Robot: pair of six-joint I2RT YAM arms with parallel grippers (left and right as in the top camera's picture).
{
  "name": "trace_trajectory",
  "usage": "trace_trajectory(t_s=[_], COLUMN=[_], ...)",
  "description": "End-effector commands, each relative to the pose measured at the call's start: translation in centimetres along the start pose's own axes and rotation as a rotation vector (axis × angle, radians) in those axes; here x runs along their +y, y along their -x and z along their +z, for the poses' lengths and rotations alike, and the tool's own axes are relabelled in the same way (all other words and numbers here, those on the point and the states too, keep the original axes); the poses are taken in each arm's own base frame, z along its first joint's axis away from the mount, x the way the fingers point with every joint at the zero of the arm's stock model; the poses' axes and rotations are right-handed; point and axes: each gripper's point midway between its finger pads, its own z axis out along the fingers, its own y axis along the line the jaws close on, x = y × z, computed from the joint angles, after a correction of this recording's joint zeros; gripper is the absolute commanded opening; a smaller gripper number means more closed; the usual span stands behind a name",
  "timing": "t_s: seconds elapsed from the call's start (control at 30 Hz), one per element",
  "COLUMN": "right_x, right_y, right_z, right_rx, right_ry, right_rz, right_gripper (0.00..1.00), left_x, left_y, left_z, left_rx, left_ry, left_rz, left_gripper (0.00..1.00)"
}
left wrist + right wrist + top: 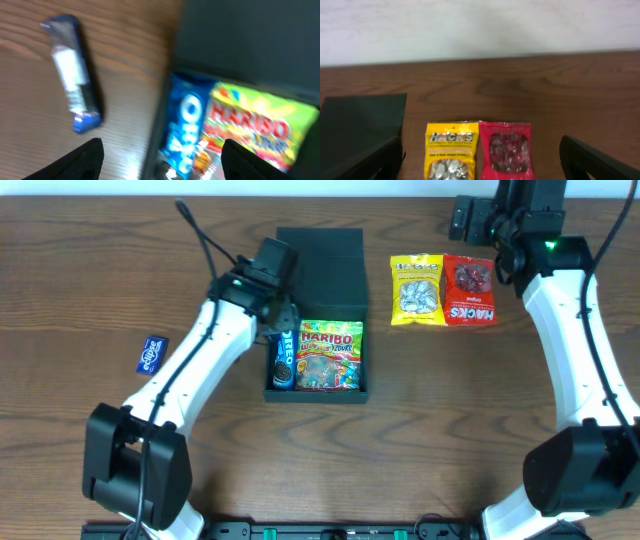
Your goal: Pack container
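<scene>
Container (318, 265) holding Oreo pack (283, 360), Haribo bag (331, 357); left gripper (160, 157) spread wide above; right gripper (480, 160) spread wide, facing Hacks packets (451, 152).

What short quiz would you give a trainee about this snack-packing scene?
1. True or false: the Haribo bag lies inside the container.
2. The red Hacks bag is: A) side by side with the yellow Hacks bag; B) on top of it; C) in the container.
3. How many packets lie on the table outside the container?
Key: 1 true; 2 A; 3 four, namely the two Hacks bags and two blue packets.
</scene>
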Motion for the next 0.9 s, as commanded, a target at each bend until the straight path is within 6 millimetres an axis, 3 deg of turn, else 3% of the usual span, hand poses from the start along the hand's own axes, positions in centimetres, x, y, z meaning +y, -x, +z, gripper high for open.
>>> trace_trajectory(t_s=[0.0,0.13,0.3,0.63,0.87], right_x=[0.6,0.9,1.0,-3.5,-4.9], right_y=[-0.1,-2.2,-5.6,-10.7,-14.0], right_z=[-0.2,2.2,6.4,15.1,17.5], right_rx=[0.006,0.047,0.139,0.18,0.244], right_ry=[0.052,0.053,0.053,-0.122,-0.159], right_rz=[0.016,0.011,-0.004,0.006,0.008], right_gripper=[0.99,0.99,0.98,0.85,0.8], left_x=[2.9,6.3,7.9,7.4,7.3], left_y=[2.9,4.8,5.4,5.2,5.2], left_z=[-0.9,-0.5,-0.4,-0.3,-0.3], left_rx=[-0.075,-0.093,-0.096,-0.078,-0.076], left_ry=[0.045,0.075,0.086,0.052,0.045], left_rz=[-0.054,-0.091,-0.118,-0.068,-0.069], left_gripper=[0.76,0.76,0.75,0.75,0.76])
